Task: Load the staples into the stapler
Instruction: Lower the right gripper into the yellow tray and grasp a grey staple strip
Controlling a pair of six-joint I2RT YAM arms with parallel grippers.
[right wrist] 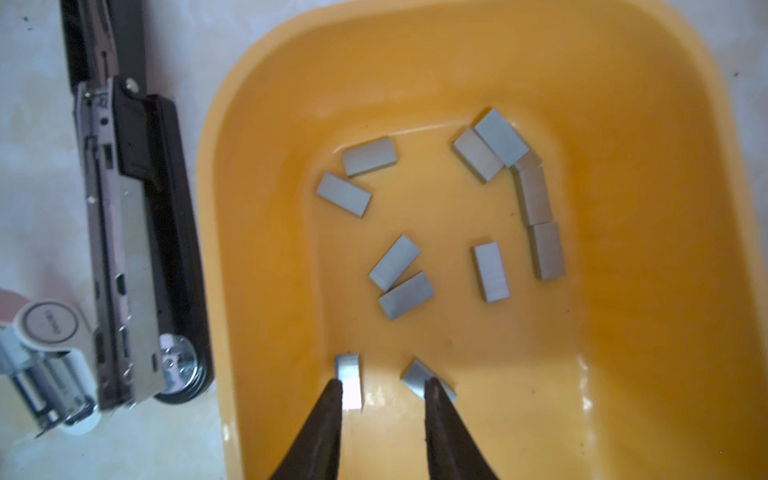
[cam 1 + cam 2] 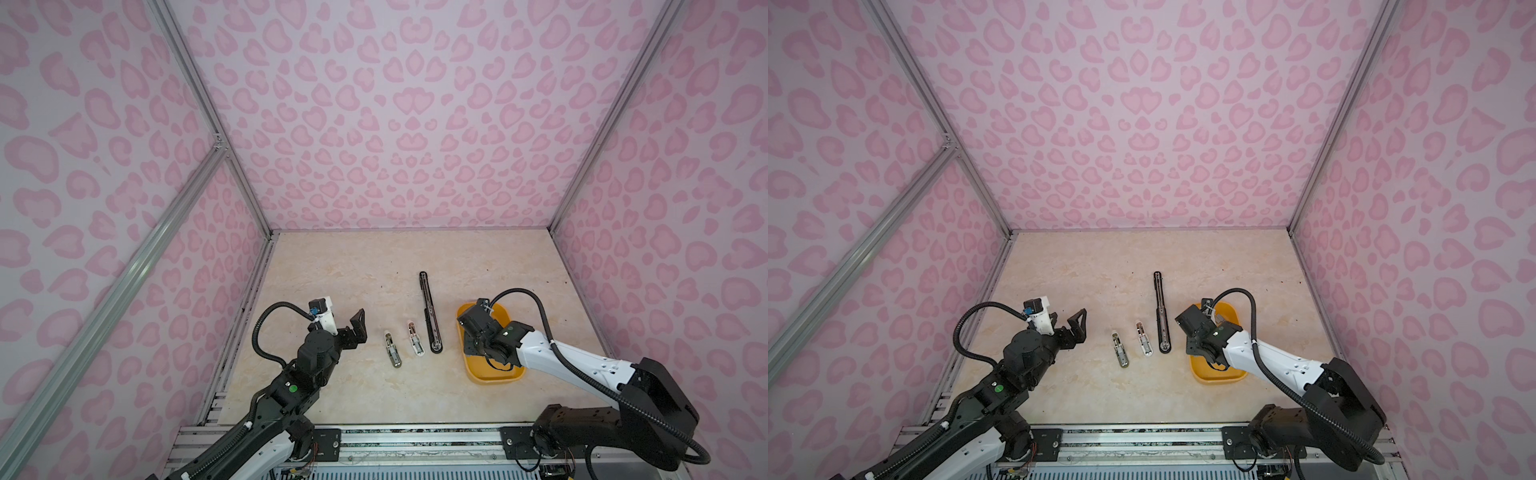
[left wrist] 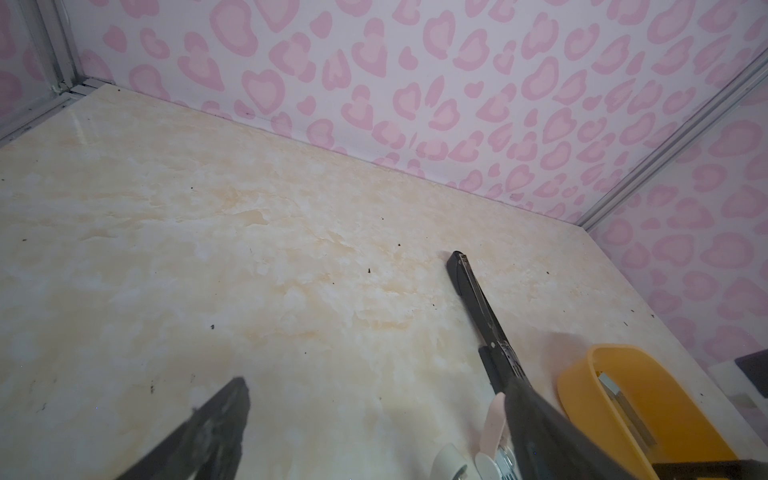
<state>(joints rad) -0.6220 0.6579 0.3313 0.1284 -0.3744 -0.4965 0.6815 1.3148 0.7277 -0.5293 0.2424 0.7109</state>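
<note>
In both top views the marbled table (image 2: 374, 270) carries three staplers opened flat in a row: a chrome mini stapler (image 2: 392, 351), a white mini stapler (image 2: 414, 338) and, beside it, a long black stapler (image 2: 428, 311). Just right of that sits a yellow tray (image 2: 494, 376). The left gripper (image 2: 353, 330) hangs above the table left of the chrome one, fingers spread wide and empty. The right arm's wrist covers much of the tray, hiding the right gripper's tips and the tray's contents.

The left wrist view shows the left gripper (image 3: 376, 386) with both fingers far apart over bare table. One finger blocks the near half of the long black stapler (image 3: 473, 299). Part of the tray (image 3: 582, 374) shows, with a few staples (image 3: 623, 399) inside.

Only the right wrist view shows the staples (image 1: 491, 271) clearly: about eleven grey strips scattered on the tray (image 1: 623, 124) floor, some touching. The right gripper (image 1: 384, 386) is low inside, jaws apart with nothing between them, each tip overlapping a separate strip. Outside the rim lie the long black stapler (image 1: 137, 208) and the white mini stapler (image 1: 50, 332), whose round cap bears lettering too blurred to read.
</note>
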